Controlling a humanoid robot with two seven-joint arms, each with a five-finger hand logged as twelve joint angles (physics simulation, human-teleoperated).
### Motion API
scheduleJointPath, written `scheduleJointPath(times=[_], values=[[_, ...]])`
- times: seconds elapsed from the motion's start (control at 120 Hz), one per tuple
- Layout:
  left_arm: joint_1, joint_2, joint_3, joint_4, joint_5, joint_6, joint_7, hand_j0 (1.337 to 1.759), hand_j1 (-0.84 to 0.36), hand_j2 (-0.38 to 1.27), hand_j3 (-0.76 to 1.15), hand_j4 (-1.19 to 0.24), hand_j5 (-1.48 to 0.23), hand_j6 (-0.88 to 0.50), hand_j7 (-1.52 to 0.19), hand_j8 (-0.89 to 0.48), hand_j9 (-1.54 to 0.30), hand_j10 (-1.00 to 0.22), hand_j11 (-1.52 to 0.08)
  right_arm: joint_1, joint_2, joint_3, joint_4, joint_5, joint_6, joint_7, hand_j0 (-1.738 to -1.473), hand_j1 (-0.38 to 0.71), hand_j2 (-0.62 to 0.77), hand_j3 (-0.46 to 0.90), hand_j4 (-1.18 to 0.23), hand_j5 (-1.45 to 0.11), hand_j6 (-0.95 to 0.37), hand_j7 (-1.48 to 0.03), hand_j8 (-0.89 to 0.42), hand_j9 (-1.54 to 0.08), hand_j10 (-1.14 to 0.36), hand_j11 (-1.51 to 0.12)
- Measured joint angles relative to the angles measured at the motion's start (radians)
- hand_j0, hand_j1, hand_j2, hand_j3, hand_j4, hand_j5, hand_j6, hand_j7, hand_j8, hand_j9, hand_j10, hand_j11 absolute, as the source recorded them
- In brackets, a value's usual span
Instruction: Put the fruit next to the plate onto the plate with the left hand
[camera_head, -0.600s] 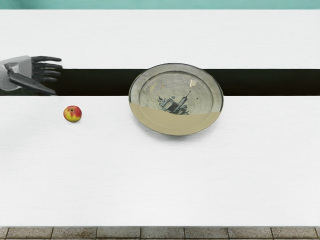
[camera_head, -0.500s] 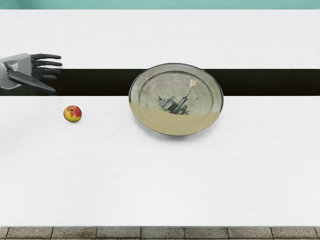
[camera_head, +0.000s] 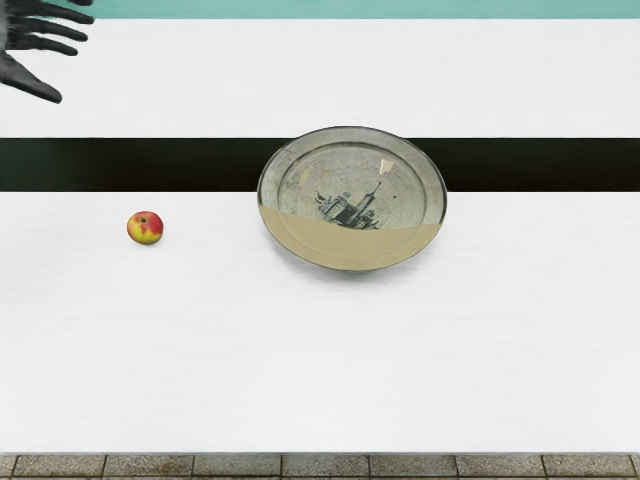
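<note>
Apple (camera_head: 145, 228) sits untouched on the bench (camera_head: 320, 340), well left of the plate (camera_head: 352, 263); left hand (camera_head: 12, 45) is at the far top-left corner, fingers spread and empty, so I'd judge the reach not yet started, and next it needs to come down over the apple.

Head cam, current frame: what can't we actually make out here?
- Left hand: in the top-left corner, palm and wrist cut off by the picture's edges; only spread fingers show.
- Right hand: outside the head view.
- Plate: the dark motif in its middle is too small to read.
- Fruit: too small to tell the kind; its underside faces the table.
</note>
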Motion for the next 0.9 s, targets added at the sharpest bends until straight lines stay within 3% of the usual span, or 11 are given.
scheduleJointPath(times=[0.075,0.142,0.217,0.342,0.458,0.517,0.658,0.825,0.9], values=[[-0.033,0.028,0.123,-0.046,-0.062,0.000,0.000,1.658,0.06,0.05,0.00,-0.25,-0.32,-0.25,-0.32,-0.25,-0.32,-0.25,-0.32,0.000,0.000,0.000,0.000,0.000,0.000,0.000,-1.658,-0.31,-0.01,0.00,-0.03,-0.04,-0.03,-0.04,-0.03,-0.04,-0.03,-0.04],[-0.168,0.020,0.259,-0.068,-0.091,0.000,0.000,1.658,0.06,0.05,0.00,-0.25,-0.32,-0.25,-0.32,-0.25,-0.32,-0.25,-0.32,0.000,0.000,0.000,0.000,0.000,0.000,0.000,-1.658,-0.31,-0.01,0.00,-0.03,-0.04,-0.03,-0.04,-0.03,-0.04,-0.03,-0.04],[-0.234,0.022,0.373,-0.105,-0.104,0.000,0.000,1.658,0.06,0.05,0.00,-0.25,-0.32,-0.25,-0.32,-0.25,-0.32,-0.25,-0.32,0.000,0.000,0.000,0.000,0.000,0.000,0.000,-1.658,-0.31,-0.01,0.00,-0.03,-0.04,-0.03,-0.04,-0.03,-0.04,-0.03,-0.04],[-0.602,-0.020,0.687,-0.277,-0.098,0.000,0.017,1.658,0.06,0.05,0.00,-0.25,-0.32,-0.25,-0.32,-0.25,-0.32,-0.25,-0.32,0.000,0.000,0.000,0.000,0.000,0.000,0.000,-1.658,-0.31,-0.01,0.00,-0.03,-0.04,-0.03,-0.04,-0.03,-0.04,-0.03,-0.04],[-0.774,-0.044,0.919,-0.422,-0.096,0.040,0.075,1.658,0.06,0.05,0.00,-0.25,-0.32,-0.25,-0.32,-0.25,-0.32,-0.25,-0.32,0.000,0.000,0.000,0.000,0.000,0.000,0.000,-1.658,-0.31,-0.01,0.00,-0.03,-0.04,-0.03,-0.04,-0.03,-0.04,-0.03,-0.04],[-0.892,-0.107,1.033,-0.482,-0.098,0.117,0.108,1.658,0.06,0.05,0.00,-0.25,-0.32,-0.25,-0.32,-0.25,-0.32,-0.25,-0.32,0.000,0.000,0.000,0.000,0.000,0.000,0.000,-1.658,-0.31,-0.01,0.00,-0.03,-0.04,-0.03,-0.04,-0.03,-0.04,-0.03,-0.04],[-0.980,-0.177,1.221,-0.567,-0.107,0.302,0.158,1.658,0.06,0.05,0.00,-0.25,-0.32,-0.25,-0.32,-0.25,-0.32,-0.25,-0.32,0.000,0.000,0.000,0.000,0.000,0.000,0.000,-1.658,-0.31,-0.01,0.00,-0.03,-0.04,-0.03,-0.04,-0.03,-0.04,-0.03,-0.04],[-0.985,-0.332,1.338,-0.607,-0.119,0.497,0.195,1.658,0.05,0.05,0.00,-0.25,-0.32,-0.25,-0.32,-0.25,-0.32,-0.25,-0.32,0.000,0.000,0.000,0.000,0.000,0.000,0.000,-1.658,-0.31,-0.01,0.00,-0.03,-0.04,-0.03,-0.04,-0.03,-0.04,-0.03,-0.04],[-1.005,-0.392,1.359,-0.614,-0.139,0.573,0.230,1.658,0.05,0.05,0.00,-0.25,-0.32,-0.25,-0.32,-0.25,-0.32,-0.25,-0.32,0.000,0.000,0.000,0.000,0.000,0.000,0.000,-1.658,-0.31,-0.01,0.00,-0.03,-0.04,-0.03,-0.04,-0.03,-0.04,-0.03,-0.04]])
